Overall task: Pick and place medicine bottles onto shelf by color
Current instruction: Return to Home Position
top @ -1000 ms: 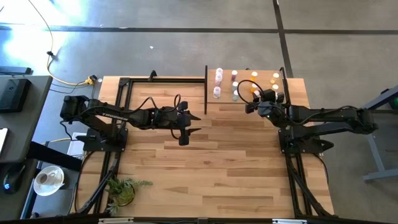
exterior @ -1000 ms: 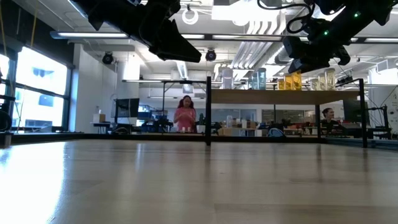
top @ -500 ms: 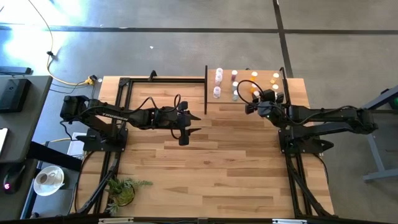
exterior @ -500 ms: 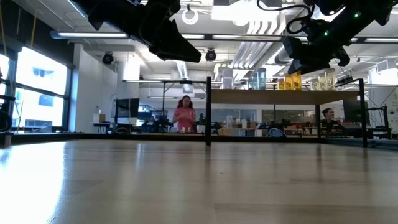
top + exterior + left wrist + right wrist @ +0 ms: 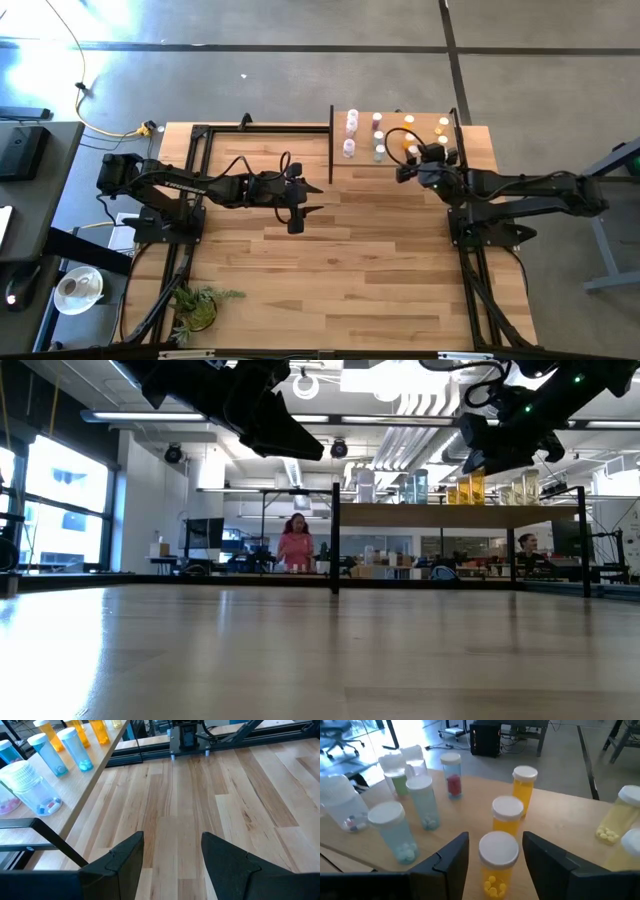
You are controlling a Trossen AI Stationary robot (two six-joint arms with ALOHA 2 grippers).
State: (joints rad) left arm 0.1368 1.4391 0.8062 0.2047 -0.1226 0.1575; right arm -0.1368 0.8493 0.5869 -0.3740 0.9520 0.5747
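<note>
Light-wood black-post shelf [image 5: 365, 168] on far-right part of plank wooden table [image 5: 350, 270]; white-capped medicine bottles [image 5: 378, 140] in rows on it; right tool [image 5: 402, 172] above shelf's near edge; left tool [image 5: 312, 198] over table's middle, left of shelf

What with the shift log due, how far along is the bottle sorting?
Done: bottles stand grouped by colour on the shelf, orange bottles in line. In hand: nothing; jaws of the right arm hang open near them, those of the left arm open above the tabletop. Left: seemingly only parking both arms.
</note>
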